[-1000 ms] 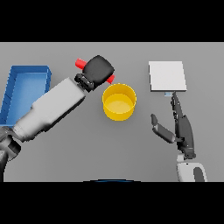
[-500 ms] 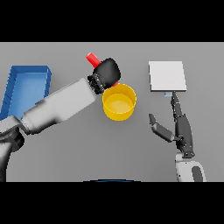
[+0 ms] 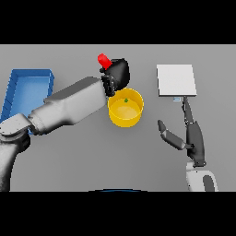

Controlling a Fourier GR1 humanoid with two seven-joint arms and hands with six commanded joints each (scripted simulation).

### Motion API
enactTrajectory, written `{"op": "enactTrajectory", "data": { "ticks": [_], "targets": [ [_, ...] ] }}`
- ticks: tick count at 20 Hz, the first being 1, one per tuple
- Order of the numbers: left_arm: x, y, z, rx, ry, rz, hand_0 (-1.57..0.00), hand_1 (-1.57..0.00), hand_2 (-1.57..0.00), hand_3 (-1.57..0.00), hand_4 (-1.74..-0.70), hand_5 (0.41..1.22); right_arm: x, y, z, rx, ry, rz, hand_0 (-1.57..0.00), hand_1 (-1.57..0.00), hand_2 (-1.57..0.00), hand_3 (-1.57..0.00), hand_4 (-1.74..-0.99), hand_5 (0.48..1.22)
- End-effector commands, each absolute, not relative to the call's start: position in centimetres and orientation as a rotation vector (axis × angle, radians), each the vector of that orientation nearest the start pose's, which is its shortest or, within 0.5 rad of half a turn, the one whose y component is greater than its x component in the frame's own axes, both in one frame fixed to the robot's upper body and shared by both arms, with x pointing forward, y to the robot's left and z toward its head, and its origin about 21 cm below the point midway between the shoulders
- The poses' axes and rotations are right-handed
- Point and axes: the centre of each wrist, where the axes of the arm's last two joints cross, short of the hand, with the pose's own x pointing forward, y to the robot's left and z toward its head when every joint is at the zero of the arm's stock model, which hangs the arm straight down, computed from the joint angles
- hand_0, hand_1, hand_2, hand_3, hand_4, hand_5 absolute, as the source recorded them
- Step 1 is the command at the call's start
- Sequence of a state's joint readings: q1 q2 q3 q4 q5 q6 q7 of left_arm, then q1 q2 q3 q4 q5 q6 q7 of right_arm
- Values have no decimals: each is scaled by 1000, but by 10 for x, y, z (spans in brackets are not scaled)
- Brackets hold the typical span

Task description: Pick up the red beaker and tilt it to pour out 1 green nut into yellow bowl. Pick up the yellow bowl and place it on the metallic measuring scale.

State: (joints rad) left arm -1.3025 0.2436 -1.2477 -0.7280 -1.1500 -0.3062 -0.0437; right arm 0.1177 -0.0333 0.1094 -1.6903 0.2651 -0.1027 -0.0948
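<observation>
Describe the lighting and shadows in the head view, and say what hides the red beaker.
Head view: even, flat light, no glare; only faint soft shading on the table beside the yellow bowl. The left hand covers most of the red beaker; the green nut shows clearly.

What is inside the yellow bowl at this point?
One green nut shows inside the yellow bowl, near its far wall. The left hand, shut on the red beaker, covers the bowl's far left rim; nothing else shows inside.

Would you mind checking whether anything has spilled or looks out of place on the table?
Nothing stands out. The green nut lies inside the yellow bowl, none shows on the table, and the left hand holds the red beaker.
</observation>
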Motion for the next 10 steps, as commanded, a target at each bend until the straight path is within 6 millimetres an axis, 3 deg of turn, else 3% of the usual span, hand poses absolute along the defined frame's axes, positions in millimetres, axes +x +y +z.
{"op": "enactTrajectory", "data": {
  "ticks": [1,5,8,9,10],
  "targets": [
    [403,30,114,-1367,792,2609,-1571,-1571,-1571,-1570,-1735,1221,220,-218,3,-247,-1685,215,1,1,1,1,-1206,591],
    [405,27,124,-1348,731,2559,-1571,-1571,-1571,-1570,-1733,1221,219,-218,1,-271,-1675,217,1,1,1,1,-1207,594],
    [418,27,163,-1411,779,2528,-1571,-1571,-1571,-1571,-1729,1221,218,-217,1,-259,-1692,217,1,1,1,1,-1209,592],
    [425,31,178,-1468,807,2503,-1571,-1571,-1571,-1494,-1727,1221,217,-216,1,-264,-1693,225,1,1,1,1,-1203,592],
    [429,33,194,-1518,819,2489,-1571,-1571,-1399,-1509,-1676,1221,219,-214,2,-268,-1694,220,1,1,1,1,-1201,592]
  ]
}}
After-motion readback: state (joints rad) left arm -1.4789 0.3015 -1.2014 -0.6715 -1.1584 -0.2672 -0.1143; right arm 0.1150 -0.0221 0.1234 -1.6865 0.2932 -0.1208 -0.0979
